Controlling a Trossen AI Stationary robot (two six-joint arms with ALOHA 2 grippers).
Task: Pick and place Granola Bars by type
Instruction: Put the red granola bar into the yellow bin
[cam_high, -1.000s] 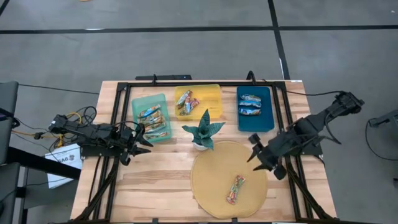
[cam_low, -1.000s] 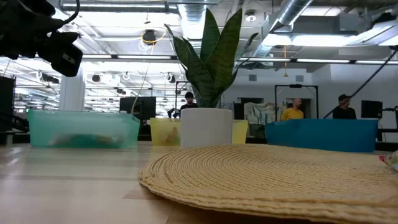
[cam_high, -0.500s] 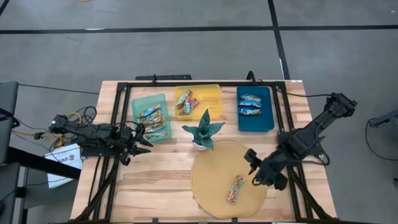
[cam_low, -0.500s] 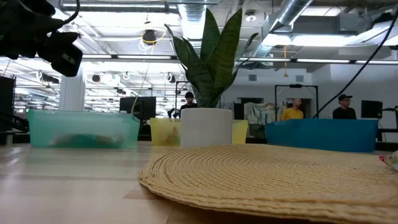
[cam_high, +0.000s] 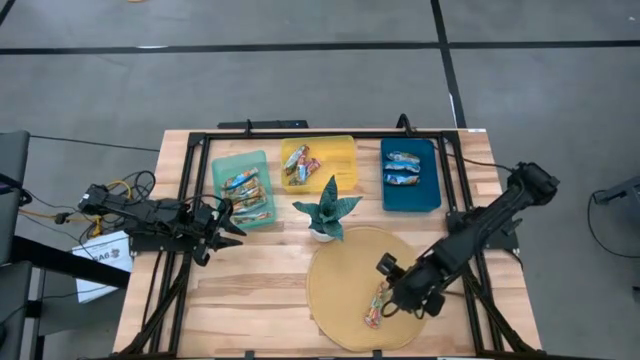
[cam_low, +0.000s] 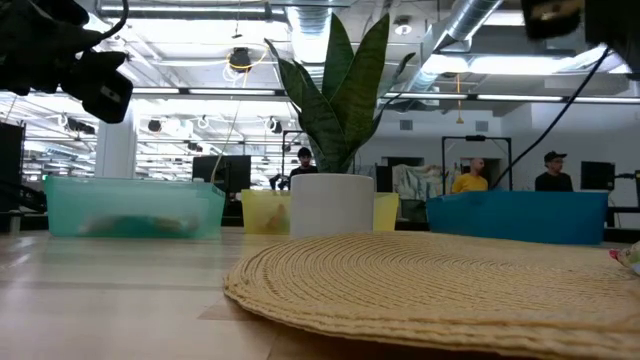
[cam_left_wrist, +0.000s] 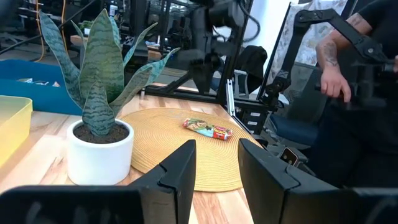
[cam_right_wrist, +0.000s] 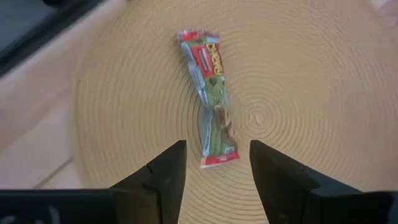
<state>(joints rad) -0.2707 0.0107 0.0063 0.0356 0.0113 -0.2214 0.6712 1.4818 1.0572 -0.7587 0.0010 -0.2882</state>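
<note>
The right end effector, fingers spread and empty, hovers over a multicoloured wrapped granola bar lying on the round woven straw mat. Descending off-centre, a finger could push the slippery wrapper aside. The left end effector waits part-open over the bench.

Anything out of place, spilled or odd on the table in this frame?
Only one bar lies loose on the woven mat, outside the three bins; the right gripper hangs open just above it. The left gripper waits, open, beside the teal bin. Nothing looks spilled or damaged.
</note>
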